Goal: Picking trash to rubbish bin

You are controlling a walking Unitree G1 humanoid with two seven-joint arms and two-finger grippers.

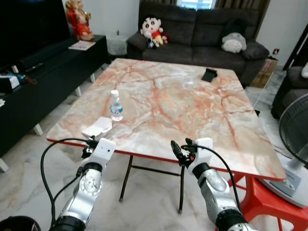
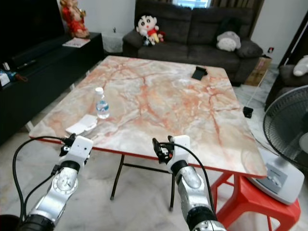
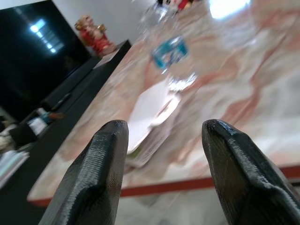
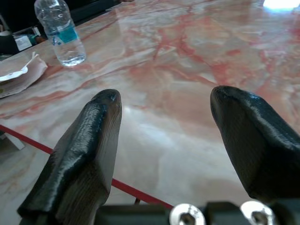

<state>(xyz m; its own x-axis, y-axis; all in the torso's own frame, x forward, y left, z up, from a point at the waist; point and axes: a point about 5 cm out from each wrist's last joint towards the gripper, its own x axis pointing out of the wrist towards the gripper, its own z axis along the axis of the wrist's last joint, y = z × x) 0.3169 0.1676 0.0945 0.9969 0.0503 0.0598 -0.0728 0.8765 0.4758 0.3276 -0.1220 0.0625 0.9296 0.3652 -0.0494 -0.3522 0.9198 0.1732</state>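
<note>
A small plastic water bottle (image 1: 116, 105) with a blue label stands near the left front of the marble table (image 1: 173, 96). A flat white paper wrapper (image 1: 97, 127) lies beside it at the table's front left corner. My left gripper (image 3: 161, 140) is open just short of the table edge, pointing at the wrapper (image 3: 152, 110) and the bottle (image 3: 169, 54). My right gripper (image 4: 164, 122) is open at the front edge near the middle, with the bottle (image 4: 60, 33) off to one side.
A black object (image 1: 209, 74) lies at the table's far right. A dark sofa (image 1: 202, 33) with soft toys stands behind. A black TV cabinet (image 1: 43, 72) runs along the left. A fan (image 1: 296, 139) and a red stool (image 1: 269, 202) are at the right.
</note>
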